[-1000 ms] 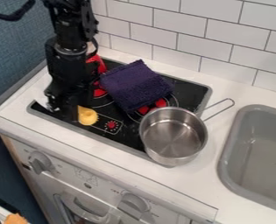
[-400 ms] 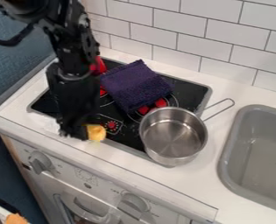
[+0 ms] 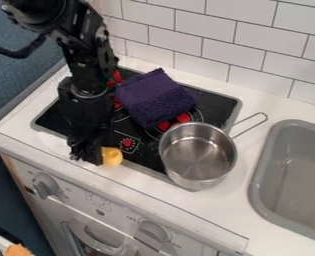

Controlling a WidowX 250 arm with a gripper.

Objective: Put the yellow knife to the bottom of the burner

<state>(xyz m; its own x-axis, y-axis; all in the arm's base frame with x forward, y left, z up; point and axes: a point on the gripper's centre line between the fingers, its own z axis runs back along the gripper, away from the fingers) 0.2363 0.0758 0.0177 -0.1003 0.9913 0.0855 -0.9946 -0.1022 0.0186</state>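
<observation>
The black gripper [image 3: 93, 159] hangs at the stove's front left edge, low over the white counter strip. It is shut on the yellow knife [image 3: 111, 157], whose rounded yellow part sticks out to the right of the fingers; the rest is hidden by the gripper. The burner [image 3: 145, 155] is a black cooktop with a grey rim and red marks, lying just behind the yellow piece. Whether the knife touches the counter, I cannot tell.
A purple cloth [image 3: 154, 97] lies folded on the cooktop. To its front right, a steel pot [image 3: 198, 156] overlaps the cooktop's edge, handle toward the back right. A grey sink [image 3: 256, 192] is at the right; tiled wall behind.
From over the cooktop's left front, my gripper has come forward and slightly right to its front edge, and the yellow knife has moved along with it.
</observation>
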